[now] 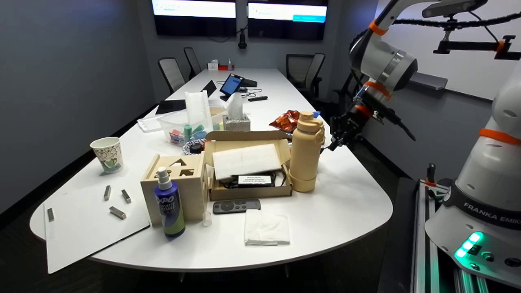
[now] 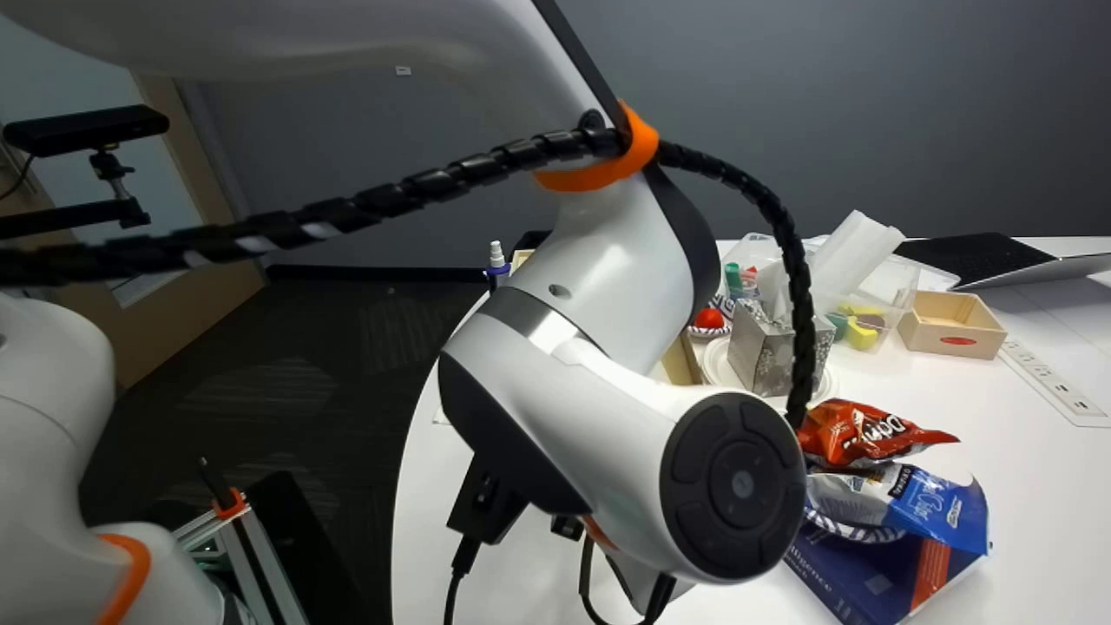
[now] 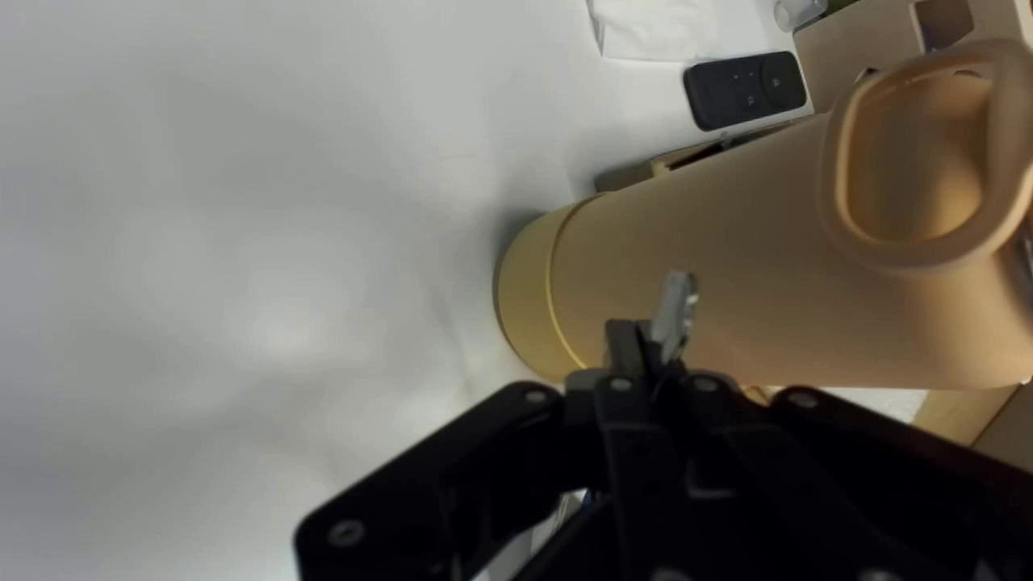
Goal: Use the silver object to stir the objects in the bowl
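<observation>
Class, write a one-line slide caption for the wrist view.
Black fingers grip the silver object in front of a tan jug; a dark remote and white napkin lie beyond.

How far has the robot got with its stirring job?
Picking up looks done: the silver object sticks out of the closed gripper. In hand: holding it, seen against the tan jug in the wrist view. Left: probably the stirring; I can't make out the bowl or its contents for sure.

Wrist view soft; pale glare on tabletop (image 3: 278, 323).

The utensil (image 3: 675, 313) is grey, the jug (image 3: 726, 250) tan.
</observation>
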